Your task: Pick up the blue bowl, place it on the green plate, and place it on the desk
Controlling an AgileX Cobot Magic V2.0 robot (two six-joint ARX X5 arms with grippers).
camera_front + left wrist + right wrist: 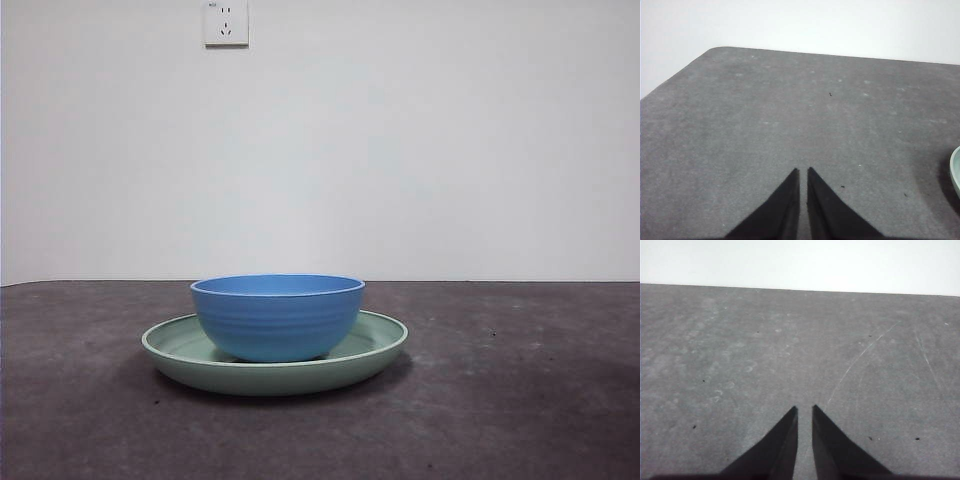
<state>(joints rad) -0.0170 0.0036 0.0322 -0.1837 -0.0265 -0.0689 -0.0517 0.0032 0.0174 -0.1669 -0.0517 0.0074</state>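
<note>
The blue bowl (277, 316) stands upright inside the green plate (372, 350), which rests on the dark grey desk (520, 400) in the middle of the front view. No arm shows in the front view. My left gripper (803, 172) is shut and empty above bare desk (765, 115); a sliver of the green plate's rim (956, 170) shows at that picture's edge. My right gripper (804, 410) is shut and empty above bare desk (790, 340), with neither bowl nor plate in its view.
A white wall with a power socket (226, 22) stands behind the desk. The desk's rounded far corner (715, 50) shows in the left wrist view. Light scratches (860, 360) mark the desk in the right wrist view.
</note>
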